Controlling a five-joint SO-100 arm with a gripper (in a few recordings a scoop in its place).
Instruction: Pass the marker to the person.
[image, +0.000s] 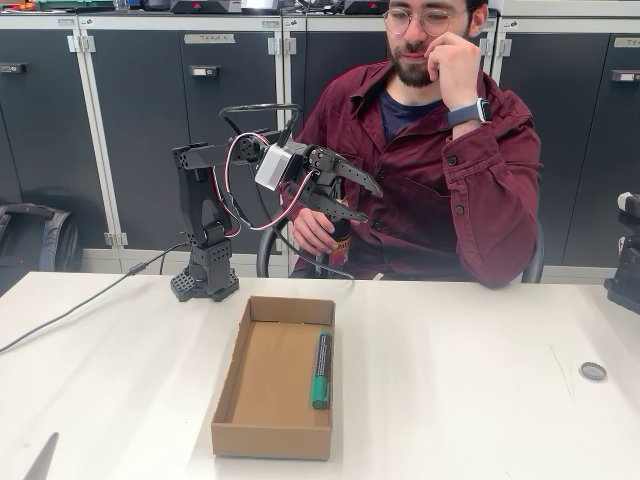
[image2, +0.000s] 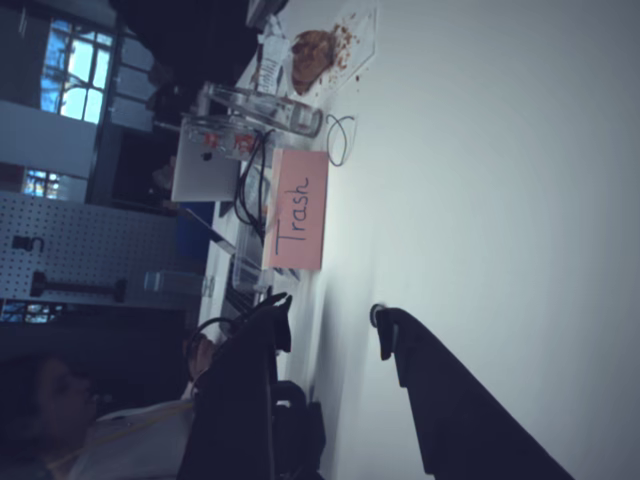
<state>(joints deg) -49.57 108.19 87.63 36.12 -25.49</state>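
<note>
The marker has a green cap and a dark barrel. It lies flat along the right inner wall of an open cardboard box on the white table. My gripper is held up well above and behind the box, open and holding nothing, pointing right toward the person. The person sits behind the table in a maroon shirt, one hand at the chin, the other hand low behind my fingers with a dark object in it. In the wrist view, which lies on its side, my gripper stands open over bare table.
My arm's base stands at the table's back left, with a cable trailing left. A small round disc lies at the right and a black device sits at the right edge. The wrist view shows a pink "Trash" sign and a laptop.
</note>
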